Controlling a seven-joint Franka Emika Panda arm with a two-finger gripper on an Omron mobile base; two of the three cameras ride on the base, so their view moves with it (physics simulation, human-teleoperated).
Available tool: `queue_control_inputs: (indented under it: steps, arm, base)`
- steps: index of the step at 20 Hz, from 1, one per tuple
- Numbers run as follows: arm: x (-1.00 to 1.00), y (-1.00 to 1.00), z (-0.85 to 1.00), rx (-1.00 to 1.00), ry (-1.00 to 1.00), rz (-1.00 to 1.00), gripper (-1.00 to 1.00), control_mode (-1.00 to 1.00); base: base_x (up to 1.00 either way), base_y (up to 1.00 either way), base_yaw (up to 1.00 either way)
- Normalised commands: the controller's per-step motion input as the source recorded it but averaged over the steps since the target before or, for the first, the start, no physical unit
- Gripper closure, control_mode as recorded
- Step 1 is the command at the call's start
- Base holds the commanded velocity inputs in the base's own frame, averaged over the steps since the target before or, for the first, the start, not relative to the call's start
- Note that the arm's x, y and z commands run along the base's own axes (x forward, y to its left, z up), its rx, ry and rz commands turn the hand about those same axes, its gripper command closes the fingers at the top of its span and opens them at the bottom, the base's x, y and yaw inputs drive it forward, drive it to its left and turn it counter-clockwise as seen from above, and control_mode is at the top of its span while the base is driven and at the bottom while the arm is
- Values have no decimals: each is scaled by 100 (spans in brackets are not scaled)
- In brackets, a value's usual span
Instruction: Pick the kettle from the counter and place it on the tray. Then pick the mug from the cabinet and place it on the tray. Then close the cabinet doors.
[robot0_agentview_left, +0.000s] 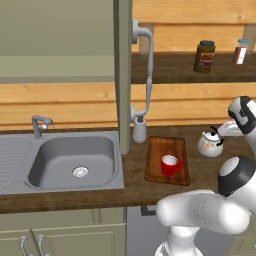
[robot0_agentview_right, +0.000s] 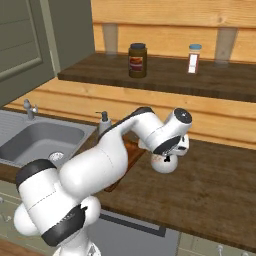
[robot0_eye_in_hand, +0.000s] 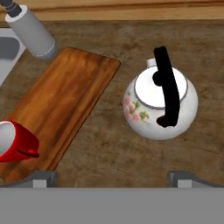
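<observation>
The small white kettle (robot0_eye_in_hand: 159, 103) with a dark handle stands on the dark wood counter (robot0_eye_in_hand: 109, 148), just right of the tray (robot0_eye_in_hand: 65, 109). My gripper (robot0_eye_in_hand: 113, 178) hangs open a little above the kettle (robot0_agentview_left: 210, 144), holding nothing. The red mug (robot0_agentview_left: 171, 165) sits upright on the tray (robot0_agentview_left: 167, 150), toward its front edge. In the right base view my arm covers most of the tray, and the kettle (robot0_agentview_right: 167, 162) peeks out under the hand. The cabinet (robot0_agentview_left: 55, 40) is at upper left, and one of its doors (robot0_agentview_left: 122, 75) stands open, edge-on, with a long grey handle (robot0_agentview_left: 148, 70).
A grey soap dispenser (robot0_agentview_left: 139, 129) stands behind the tray's back left corner. The steel sink (robot0_agentview_left: 75, 160) and tap (robot0_agentview_left: 40, 124) lie to the left. A dark jar (robot0_agentview_right: 137, 60) and a shaker (robot0_agentview_right: 194, 58) stand on the wooden wall shelf above the counter.
</observation>
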Motion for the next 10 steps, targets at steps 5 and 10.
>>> queue_control_inputs:
  steps: [5, 10]
  arm:
    - [39, -10, -17, 0, 0, 9, -100, -100]
    - [30, -20, -17, 0, 0, 5, -100, -100]
  base:
    - [0, 0, 0]
    - [0, 0, 0]
